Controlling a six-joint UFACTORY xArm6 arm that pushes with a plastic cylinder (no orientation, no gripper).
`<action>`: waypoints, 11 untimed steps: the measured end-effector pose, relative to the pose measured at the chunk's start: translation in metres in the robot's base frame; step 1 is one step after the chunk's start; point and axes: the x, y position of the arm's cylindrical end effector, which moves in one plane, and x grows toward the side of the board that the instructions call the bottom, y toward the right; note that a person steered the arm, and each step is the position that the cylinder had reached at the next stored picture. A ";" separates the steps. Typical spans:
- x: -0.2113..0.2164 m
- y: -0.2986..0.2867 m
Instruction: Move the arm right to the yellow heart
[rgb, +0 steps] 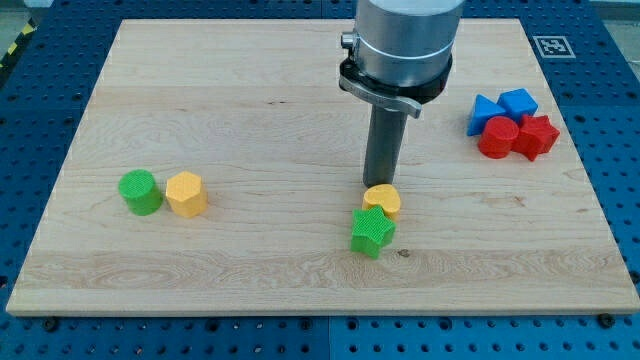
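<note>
The yellow heart (383, 200) lies on the wooden board (250, 110), right of the middle and toward the view's bottom. A green star (372, 232) touches it just below. My tip (379, 185) stands right at the heart's top edge, touching it or nearly so; the rod hides the exact contact. The rod rises from there to the large grey arm body at the view's top.
A green cylinder (140, 192) and a yellow hexagon (186, 194) sit side by side at the left. At the right edge a cluster holds two blue blocks (517, 103), a red cylinder (497, 137) and a red block (537, 137). A marker tag (551, 46) is at the top right corner.
</note>
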 end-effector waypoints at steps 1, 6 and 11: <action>-0.034 -0.013; 0.061 0.105; 0.014 0.042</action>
